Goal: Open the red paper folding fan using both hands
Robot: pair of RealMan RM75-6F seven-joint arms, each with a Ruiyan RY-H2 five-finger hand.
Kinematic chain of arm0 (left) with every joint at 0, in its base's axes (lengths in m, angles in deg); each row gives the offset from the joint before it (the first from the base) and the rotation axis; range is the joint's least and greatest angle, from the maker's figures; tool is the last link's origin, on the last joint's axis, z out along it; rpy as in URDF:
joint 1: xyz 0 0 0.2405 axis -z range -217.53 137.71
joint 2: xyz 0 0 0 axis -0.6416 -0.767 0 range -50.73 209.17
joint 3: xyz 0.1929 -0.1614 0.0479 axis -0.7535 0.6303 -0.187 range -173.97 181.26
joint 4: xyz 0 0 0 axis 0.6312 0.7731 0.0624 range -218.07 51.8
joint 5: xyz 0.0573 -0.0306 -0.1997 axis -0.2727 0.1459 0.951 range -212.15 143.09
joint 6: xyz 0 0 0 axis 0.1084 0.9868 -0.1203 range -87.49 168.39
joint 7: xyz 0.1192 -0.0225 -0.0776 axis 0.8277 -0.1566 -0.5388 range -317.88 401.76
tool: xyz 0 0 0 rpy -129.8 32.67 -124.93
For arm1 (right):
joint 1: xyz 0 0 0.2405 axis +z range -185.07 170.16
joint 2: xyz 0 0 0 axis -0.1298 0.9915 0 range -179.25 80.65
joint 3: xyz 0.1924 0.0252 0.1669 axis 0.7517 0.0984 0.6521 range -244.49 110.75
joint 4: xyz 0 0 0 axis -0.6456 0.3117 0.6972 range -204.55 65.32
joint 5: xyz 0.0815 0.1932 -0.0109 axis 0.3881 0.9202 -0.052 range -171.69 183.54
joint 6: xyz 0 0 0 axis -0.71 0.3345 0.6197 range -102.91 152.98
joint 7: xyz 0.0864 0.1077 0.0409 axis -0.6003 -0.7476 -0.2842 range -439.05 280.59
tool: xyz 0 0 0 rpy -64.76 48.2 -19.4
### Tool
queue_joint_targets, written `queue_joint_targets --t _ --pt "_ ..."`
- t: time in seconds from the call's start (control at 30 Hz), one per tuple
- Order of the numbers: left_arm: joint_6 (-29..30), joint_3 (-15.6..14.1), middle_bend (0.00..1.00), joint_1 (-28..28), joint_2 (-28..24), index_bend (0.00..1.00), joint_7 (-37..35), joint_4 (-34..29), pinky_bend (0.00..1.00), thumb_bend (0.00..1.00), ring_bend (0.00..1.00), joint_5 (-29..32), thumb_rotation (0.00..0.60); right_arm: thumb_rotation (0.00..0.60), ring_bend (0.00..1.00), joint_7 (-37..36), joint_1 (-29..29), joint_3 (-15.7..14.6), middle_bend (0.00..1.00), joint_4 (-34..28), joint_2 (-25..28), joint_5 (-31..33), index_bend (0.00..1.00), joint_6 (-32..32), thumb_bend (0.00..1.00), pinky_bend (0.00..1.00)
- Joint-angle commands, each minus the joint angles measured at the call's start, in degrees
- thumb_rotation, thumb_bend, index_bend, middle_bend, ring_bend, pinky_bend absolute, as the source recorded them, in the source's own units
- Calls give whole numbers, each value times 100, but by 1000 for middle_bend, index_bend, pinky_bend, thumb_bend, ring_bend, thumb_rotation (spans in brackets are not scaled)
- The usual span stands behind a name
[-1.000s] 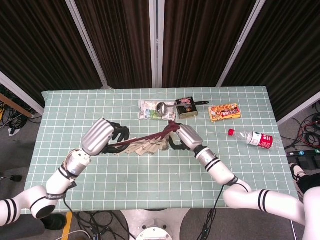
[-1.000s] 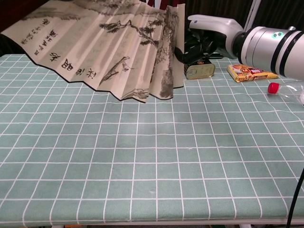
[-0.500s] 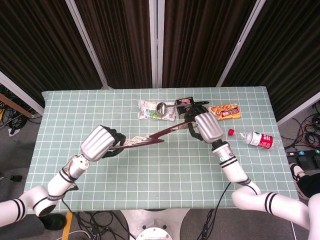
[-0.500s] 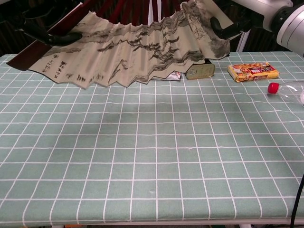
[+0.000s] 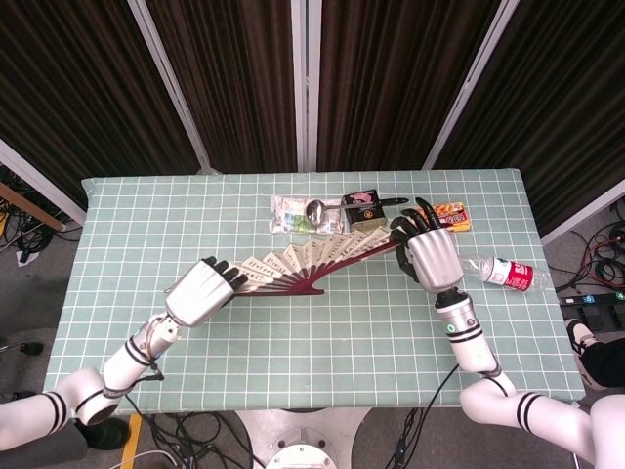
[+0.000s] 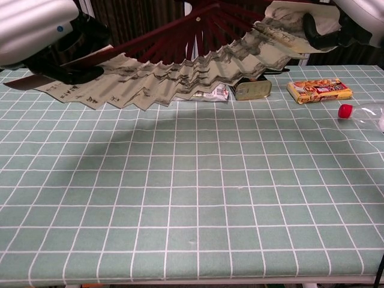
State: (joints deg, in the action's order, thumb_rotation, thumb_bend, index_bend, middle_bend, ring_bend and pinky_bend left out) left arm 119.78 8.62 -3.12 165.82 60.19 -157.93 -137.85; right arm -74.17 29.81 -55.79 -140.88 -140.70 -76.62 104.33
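Observation:
The folding fan (image 5: 303,264) is spread wide above the table, its dark red ribs meeting at a pivot and its beige painted paper (image 6: 180,81) stretched across the chest view. My left hand (image 5: 200,292) grips the left outer rib; in the chest view this left hand (image 6: 45,36) sits at the top left. At the fan's other end my right hand (image 5: 430,256) holds the right outer rib, and the same right hand (image 6: 327,27) shows at the top right of the chest view.
Behind the fan lie a plastic packet with a spoon (image 5: 305,213), a tin can (image 6: 252,90), an orange snack box (image 6: 318,91) and a red-capped water bottle (image 5: 496,271) on its side at the right. The checked tablecloth (image 6: 198,198) stretches toward me.
My hands have moved apart, the left lower and outward, the right further right. The fan has spread from partly folded to wide open, and now lies flatter.

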Motion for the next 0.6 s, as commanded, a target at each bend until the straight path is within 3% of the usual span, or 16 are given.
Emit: queue_joint_targets --t 0.03,0.37,0.6 --pt "68 -52 732 -85 251 630 479 249 874 353 744 -29 600 600 239 67 -148 -108 385 421 -259 -193 651 289 552 95" --pt "305 -225 708 -198 749 614 1028 882 857 352 731 -231 600 600 239 -74 -400 -242 381 2125 -1211 -643 628 1174 550 35" --pt "300 -410 683 -263 909 596 1105 1020 814 344 704 -317 600 600 226 -237 -663 -385 373 2614 -1574 -637 589 1237 550 0"
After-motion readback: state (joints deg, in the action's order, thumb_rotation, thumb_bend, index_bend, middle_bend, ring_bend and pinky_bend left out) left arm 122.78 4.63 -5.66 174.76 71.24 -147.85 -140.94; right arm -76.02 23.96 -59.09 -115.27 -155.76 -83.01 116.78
